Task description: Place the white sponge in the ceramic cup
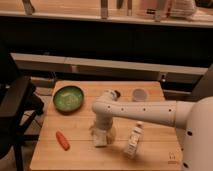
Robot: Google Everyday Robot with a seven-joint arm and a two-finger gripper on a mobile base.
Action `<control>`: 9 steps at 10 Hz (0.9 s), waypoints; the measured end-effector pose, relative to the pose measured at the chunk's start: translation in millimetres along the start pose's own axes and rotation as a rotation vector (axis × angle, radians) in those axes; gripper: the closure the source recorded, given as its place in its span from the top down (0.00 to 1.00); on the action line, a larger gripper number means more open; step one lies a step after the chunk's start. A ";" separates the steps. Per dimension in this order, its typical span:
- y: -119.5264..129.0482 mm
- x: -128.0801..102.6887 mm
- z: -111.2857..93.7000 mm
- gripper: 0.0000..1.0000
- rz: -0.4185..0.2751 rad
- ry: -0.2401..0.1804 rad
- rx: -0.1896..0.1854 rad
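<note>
The white sponge (pixel 101 139) lies on the wooden table (pixel 80 155), near its front middle. My gripper (pixel 102 133) hangs from the white arm's bent wrist straight over the sponge, open, with a pale finger on either side of it. I cannot tell whether the fingers touch it. The ceramic cup (pixel 140 94) stands upright at the back of the table, to the right of the arm's elbow and well apart from the sponge.
A green bowl (pixel 68 97) sits at the back left. An orange carrot-like piece (pixel 62 140) lies at the front left. A white labelled bottle (pixel 134 140) stands just right of the sponge. A dark chair (pixel 15 110) is left of the table.
</note>
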 end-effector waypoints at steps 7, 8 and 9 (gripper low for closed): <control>-3.9 -8.2 0.7 0.80 -0.007 -0.009 -0.009; -4.1 -9.4 1.2 0.80 -0.009 -0.010 -0.010; -3.3 -10.4 1.9 0.80 -0.009 -0.012 -0.011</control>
